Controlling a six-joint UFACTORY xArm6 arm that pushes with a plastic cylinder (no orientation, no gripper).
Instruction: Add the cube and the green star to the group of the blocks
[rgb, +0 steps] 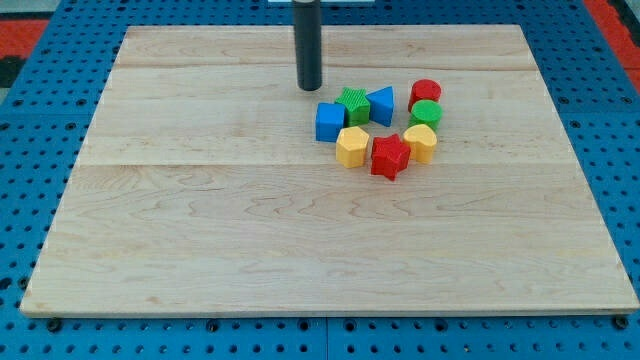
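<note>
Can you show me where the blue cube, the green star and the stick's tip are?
Blue cube block (329, 122): camera view, on its front face.
Green star block (353, 104): camera view, on its ridged top.
My tip (310, 87): camera view, the dark rod's very end.

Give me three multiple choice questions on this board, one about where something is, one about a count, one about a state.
1. Where is my tip relative to the blocks?
A. Toward the view's top and left of the cluster
B. At the view's bottom right corner
C. In the middle of the ring of blocks

2. How many yellow blocks are on the board?
A. None
B. Two
C. Five

3. What is the state of the blue cube and the green star?
A. On opposite edges of the board
B. Stacked on each other
C. Side by side at the cluster's left end

Answers: 1 A, the rod ends just above and left of the blue cube. 2 B, two yellow blocks flank the red star. 3 C, they sit next to each other.
</note>
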